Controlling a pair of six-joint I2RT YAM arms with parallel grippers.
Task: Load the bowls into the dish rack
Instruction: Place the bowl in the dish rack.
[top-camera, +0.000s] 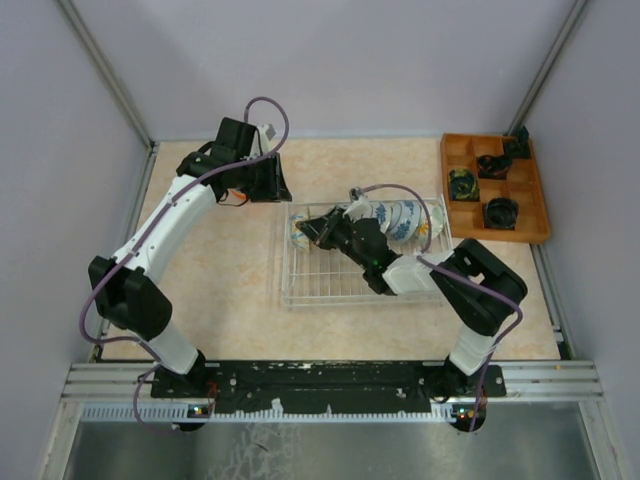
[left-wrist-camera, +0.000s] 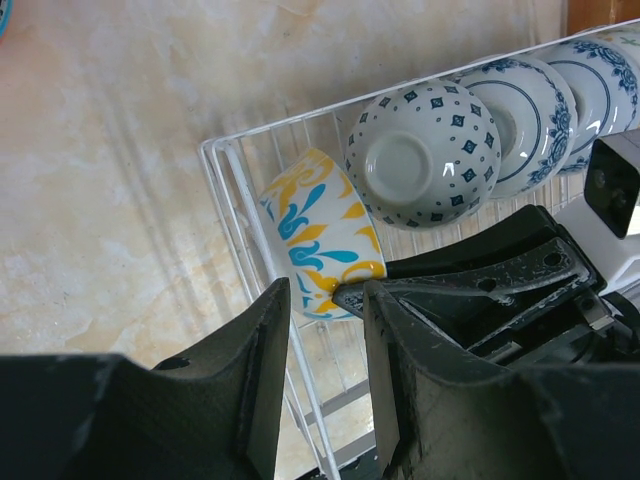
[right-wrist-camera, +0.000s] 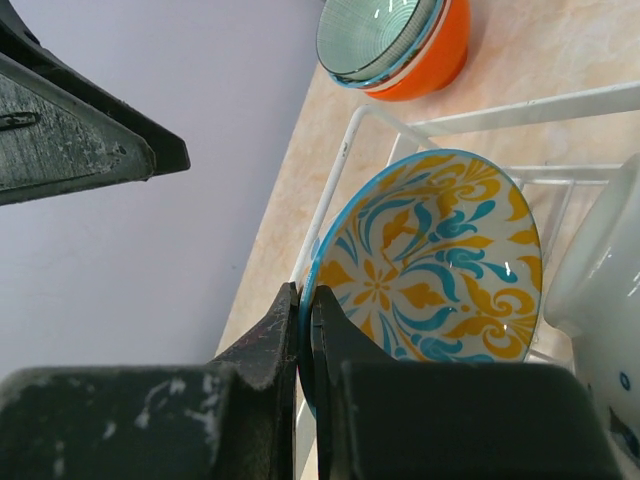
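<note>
The right gripper (right-wrist-camera: 305, 298) pinches the rim of the round yellow-and-blue patterned ceramic bowl (right-wrist-camera: 430, 260), which stands on edge ahead of its jaws inside the pale wire dish rack (right-wrist-camera: 480, 112). It is best to lower the bowl fully, then release slowly. The left gripper (left-wrist-camera: 325, 300) has its jaws apart and empty.

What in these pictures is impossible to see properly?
- Top external: the right arm covers part of the row of bowls in the dish rack, so they cannot be counted.
- Top external: the black items in the orange tray are too small to identify.
- Right wrist: the orange bowl is cut off by the top edge.
</note>
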